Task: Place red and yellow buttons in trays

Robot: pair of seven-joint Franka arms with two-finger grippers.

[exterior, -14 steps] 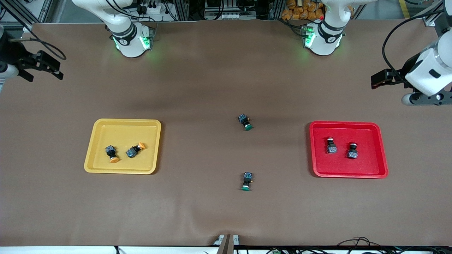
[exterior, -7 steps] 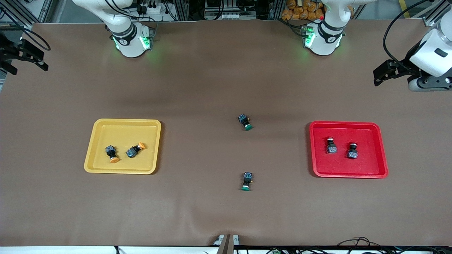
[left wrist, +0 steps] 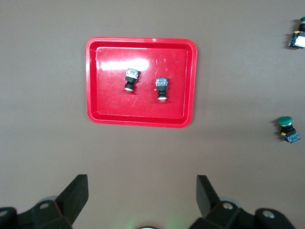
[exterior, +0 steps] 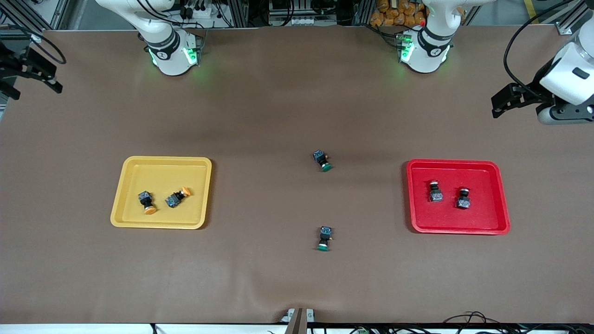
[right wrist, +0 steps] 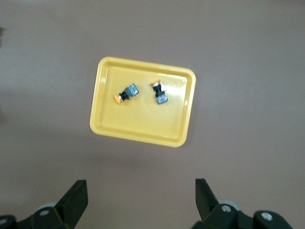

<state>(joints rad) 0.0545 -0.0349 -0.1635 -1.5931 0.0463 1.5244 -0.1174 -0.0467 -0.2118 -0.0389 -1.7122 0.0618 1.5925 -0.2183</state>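
Buttons with orange-yellow caps [exterior: 160, 200] lie in the yellow tray [exterior: 134, 221] and red-capped ones [exterior: 448, 195] in the red tray [exterior: 420, 226], each tray well below its own raised, empty, wide-jawed gripper, right [exterior: 28, 76] and left [exterior: 510, 99], so no pick remains.

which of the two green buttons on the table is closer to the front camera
The green-capped push-button switch lying lowest in the front view, between the trays. The other green-capped switch sits farther from that camera, toward the arms' bases. Both lie outside the trays.
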